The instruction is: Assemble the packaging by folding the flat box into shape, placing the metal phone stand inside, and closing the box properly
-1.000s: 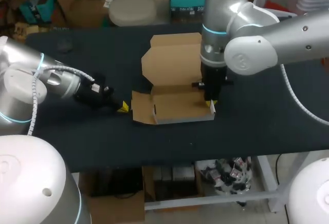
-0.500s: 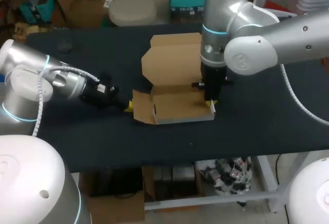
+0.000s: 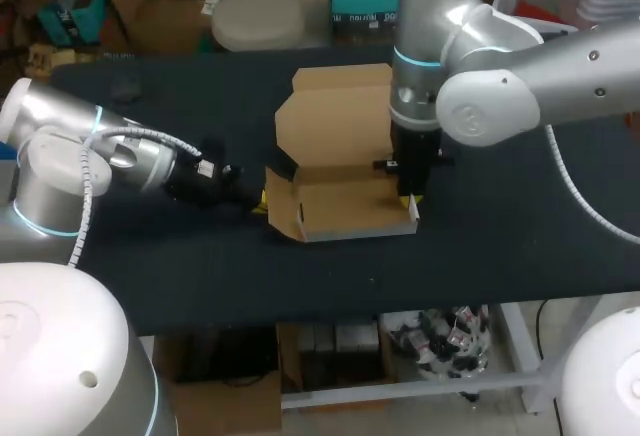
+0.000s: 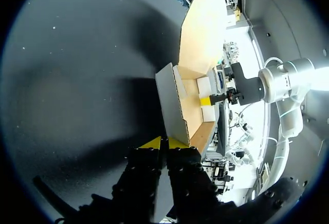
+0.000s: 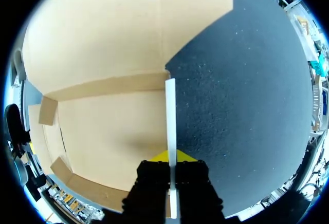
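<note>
**Left arm crowds the box's end flap upward**

Since a second ago the left arm has slid in toward the box (image 3: 345,206), and the left flap (image 3: 280,204), which leaned outward then, now stands steeper. The right arm and the rest of the carton have not shifted.

The box sits mid-table (image 3: 500,246) as a shallow open tray, its lid (image 3: 335,116) raised and leaning back behind it. The right gripper (image 5: 171,157) is clamped on the right wall (image 5: 170,116), one finger inside the tray and one outside. The left gripper (image 4: 164,143) has its tips drawn together, with the flap's lower corner meeting the slit between them. Whether it pinches the card or only presses against it is hard to make out from the wrist view. The metal phone stand shows in no view.

The likely trouble is the sideways push. Should the right-hand hold slip, the whole tray would probably skid across the cloth instead of folding. If the hold stays firm while the left presses too far, the card may buckle off its crease. The flap also looks unlocked, so it might spring back once released.
</note>
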